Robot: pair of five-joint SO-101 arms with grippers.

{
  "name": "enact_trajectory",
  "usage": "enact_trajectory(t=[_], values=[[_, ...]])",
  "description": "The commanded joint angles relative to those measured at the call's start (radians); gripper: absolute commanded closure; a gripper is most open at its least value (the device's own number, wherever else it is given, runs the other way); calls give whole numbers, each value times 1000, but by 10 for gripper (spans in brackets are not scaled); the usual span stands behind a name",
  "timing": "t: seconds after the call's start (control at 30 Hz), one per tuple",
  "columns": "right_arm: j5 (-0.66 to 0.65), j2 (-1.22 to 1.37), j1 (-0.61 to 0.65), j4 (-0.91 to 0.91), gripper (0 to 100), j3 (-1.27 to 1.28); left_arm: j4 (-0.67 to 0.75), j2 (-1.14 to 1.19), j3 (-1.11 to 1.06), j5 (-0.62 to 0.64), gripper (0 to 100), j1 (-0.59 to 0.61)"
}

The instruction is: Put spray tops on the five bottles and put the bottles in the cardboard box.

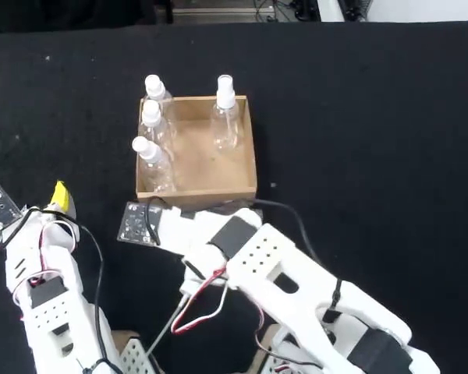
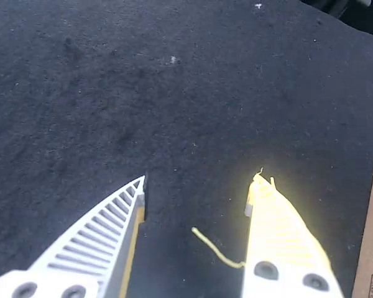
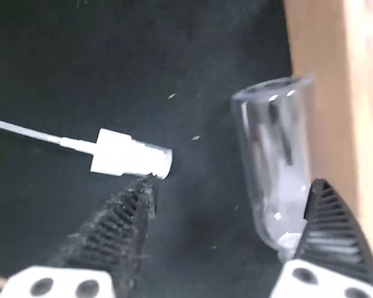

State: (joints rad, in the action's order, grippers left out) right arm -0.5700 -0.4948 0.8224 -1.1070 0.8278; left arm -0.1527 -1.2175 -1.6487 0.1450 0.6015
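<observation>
The fifth bottle [image 3: 275, 161] lies on its side, uncapped, on the black table [image 1: 374, 117] just beside the near wall of the cardboard box [image 1: 253, 148]. Its spray top [image 3: 127, 160] lies apart from it on the cloth, tube trailing away. The right gripper [image 3: 235, 182] hangs low over both with its black fingers spread wide, one tip by the spray top, the other by the bottle. The right arm [image 1: 281, 273] stretches forward to the box's near wall. Four capped bottles [image 1: 154, 160] stand inside the box. The left arm [image 1: 43, 296] sits drawn back, and the left gripper [image 2: 199, 179] is parted, holding nothing, over bare cloth
</observation>
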Motion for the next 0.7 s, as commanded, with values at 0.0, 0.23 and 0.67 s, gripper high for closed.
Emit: enact_trajectory(t=[0.0, 0.23, 0.67], values=[[-49, 8, -55, 43, 653, -44, 25, -8, 53, -2, 755, 5], [-150, 8, -66, 46, 655, 19, 25, -8, 53, -2, 755, 5], [-167, 1, -71, 149, 655, 170, 25, -8, 53, -2, 755, 4]])
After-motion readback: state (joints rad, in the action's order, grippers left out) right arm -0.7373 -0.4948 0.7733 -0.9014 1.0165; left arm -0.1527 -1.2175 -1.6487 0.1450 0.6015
